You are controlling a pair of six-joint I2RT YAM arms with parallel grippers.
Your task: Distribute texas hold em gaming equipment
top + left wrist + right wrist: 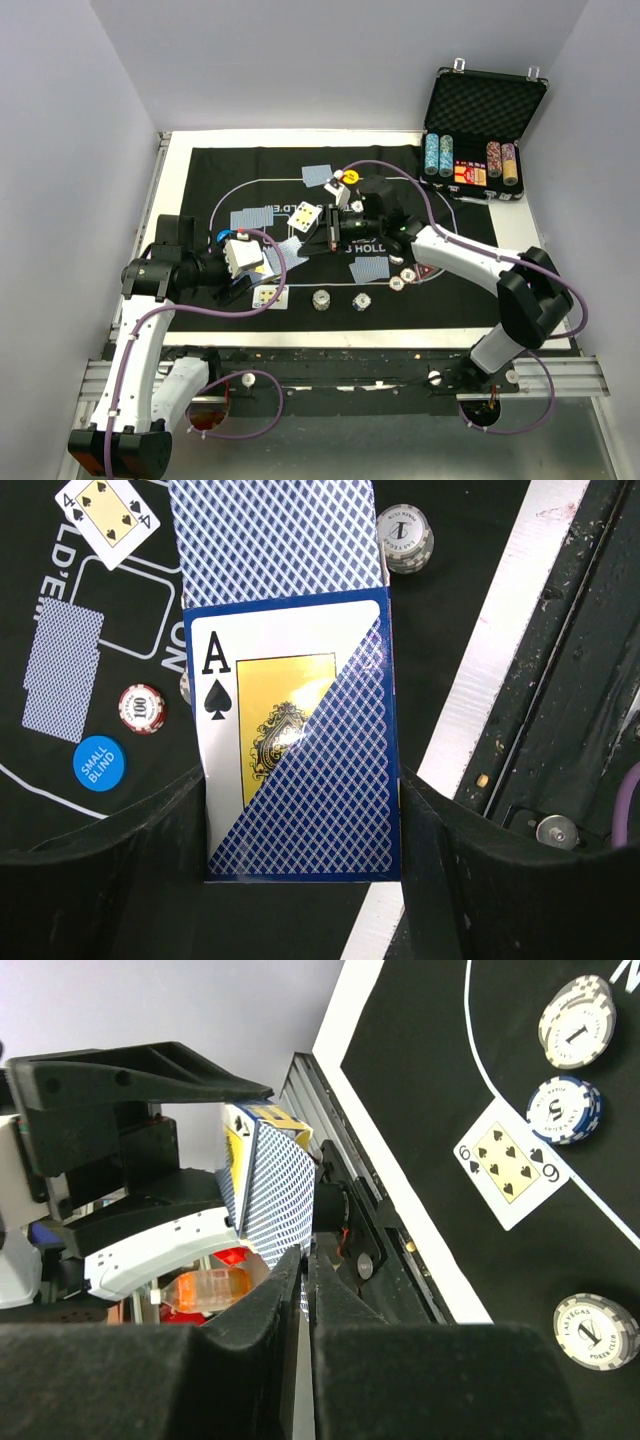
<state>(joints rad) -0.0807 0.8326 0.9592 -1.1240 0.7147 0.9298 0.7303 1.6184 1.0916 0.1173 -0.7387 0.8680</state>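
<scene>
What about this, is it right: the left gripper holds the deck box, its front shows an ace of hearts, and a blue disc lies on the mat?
No: the left wrist view shows an ace of spades, not hearts, on the deck box in the left gripper. The blue disc does lie on the mat.

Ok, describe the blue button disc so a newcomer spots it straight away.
In the left wrist view, find the black mat and the big deck box at its middle. Left of the box, the blue disc lies just below a red-and-white chip. It alone is flat plain blue, lettered SMALL BLIND.
</scene>
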